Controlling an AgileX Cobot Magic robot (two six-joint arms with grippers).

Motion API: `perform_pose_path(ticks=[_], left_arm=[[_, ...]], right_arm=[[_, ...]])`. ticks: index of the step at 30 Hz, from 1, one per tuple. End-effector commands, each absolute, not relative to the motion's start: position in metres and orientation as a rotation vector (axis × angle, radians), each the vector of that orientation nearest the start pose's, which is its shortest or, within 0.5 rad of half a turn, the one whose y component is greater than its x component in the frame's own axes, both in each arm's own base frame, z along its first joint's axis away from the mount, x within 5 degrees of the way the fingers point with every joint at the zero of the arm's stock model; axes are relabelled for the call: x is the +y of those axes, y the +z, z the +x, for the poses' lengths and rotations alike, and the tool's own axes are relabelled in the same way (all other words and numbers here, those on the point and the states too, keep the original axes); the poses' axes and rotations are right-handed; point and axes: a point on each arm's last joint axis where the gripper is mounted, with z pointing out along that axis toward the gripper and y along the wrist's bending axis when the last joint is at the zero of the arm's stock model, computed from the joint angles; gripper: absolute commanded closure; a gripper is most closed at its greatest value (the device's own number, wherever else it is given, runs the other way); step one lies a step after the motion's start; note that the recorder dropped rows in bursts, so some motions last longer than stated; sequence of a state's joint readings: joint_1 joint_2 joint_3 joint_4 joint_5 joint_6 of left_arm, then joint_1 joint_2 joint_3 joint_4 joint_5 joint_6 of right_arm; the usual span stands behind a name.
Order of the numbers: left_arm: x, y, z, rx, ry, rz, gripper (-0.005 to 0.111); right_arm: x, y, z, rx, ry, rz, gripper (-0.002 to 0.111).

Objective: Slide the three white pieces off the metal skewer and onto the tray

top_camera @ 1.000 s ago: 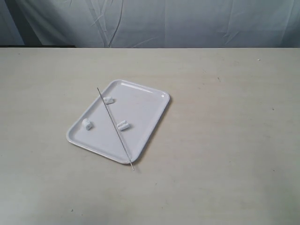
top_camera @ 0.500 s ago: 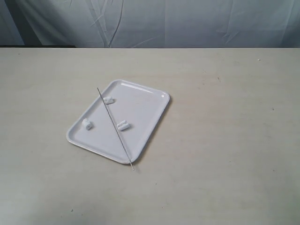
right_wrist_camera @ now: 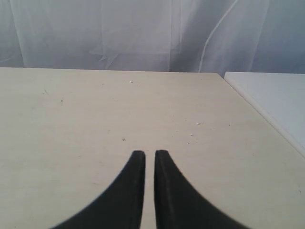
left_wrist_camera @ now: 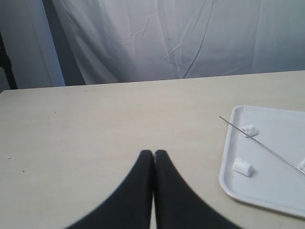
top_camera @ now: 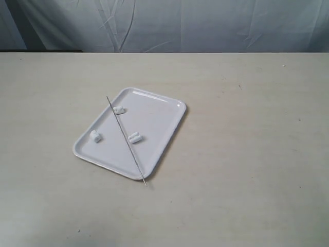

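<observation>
A white rectangular tray (top_camera: 163,119) with rounded corners and a low rim lies askew on a pale beige desk (top_camera: 247,164). A thin metal skewer (top_camera: 126,140) lies slantwise across the tray, one tip reaching just past the tray's far left rim and the other past its near rim, over the desk. The first piece (top_camera: 119,109), white and stubby, sits on the tray against the skewer near the far tip. The second piece (top_camera: 134,137) lies mid-tray, just beside the skewer; whether either is threaded cannot be told. The third piece (top_camera: 95,136) rests apart from the skewer, by the tray's left rim. A creased grey-white cloth (top_camera: 205,25) hangs beyond the tray.
</observation>
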State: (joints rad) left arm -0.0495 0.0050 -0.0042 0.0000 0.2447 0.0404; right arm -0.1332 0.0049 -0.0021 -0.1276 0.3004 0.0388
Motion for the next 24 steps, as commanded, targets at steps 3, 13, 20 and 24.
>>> perform_pose_path(ticks=[3,13,20,24], left_arm=[[-0.0027,0.1922,0.0555,1.714,-0.013,0.069,0.107],[0.0023,0.1922,0.0555,1.715,0.035,-0.027,0.107],[0.0022,0.1922,0.0555,1.715,0.019,-0.052,0.107],[0.0019,0.1922,0.0555,1.714,0.005,-0.062,0.107]], right_arm=[[-0.0108,0.1860,0.0534,1.788,-0.204,0.061,0.100],[-0.0068,0.1805,0.0527,1.849,-0.175,-0.072,0.100],[-0.0015,0.1807,0.0531,1.844,0.001,0.006,0.100],[-0.0013,0.1805,0.0530,1.846,0.031,0.039,0.100]])
